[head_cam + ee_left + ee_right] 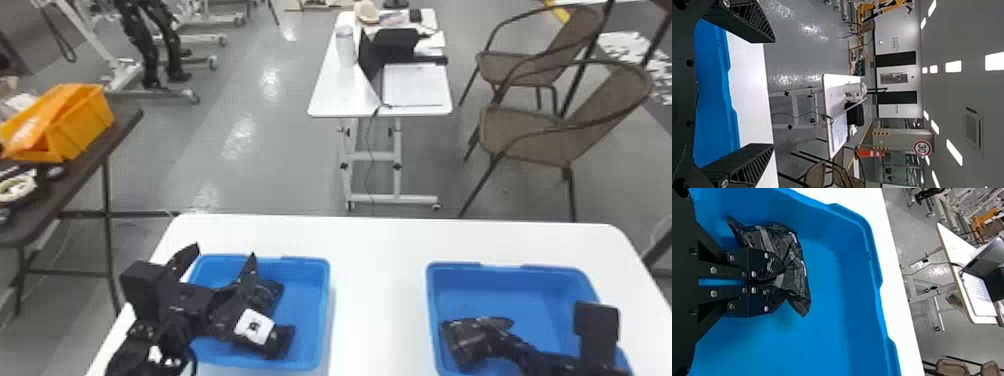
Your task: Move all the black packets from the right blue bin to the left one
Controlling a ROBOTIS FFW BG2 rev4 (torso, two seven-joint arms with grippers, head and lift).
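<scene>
Currently, my right end effector (785, 282) is closed on a black packet (795, 260) in the right bin (828, 305); the left bin (322, 300) lies leftward across the desk (380, 280), beneath my open left end effector (225, 250), which should give way.

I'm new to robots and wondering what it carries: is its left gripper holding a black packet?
No, the left gripper has its two fingers spread wide apart, with no packet between them.

right blue bin (505, 281) cropped below, black packet (796, 272) partly hidden
</scene>
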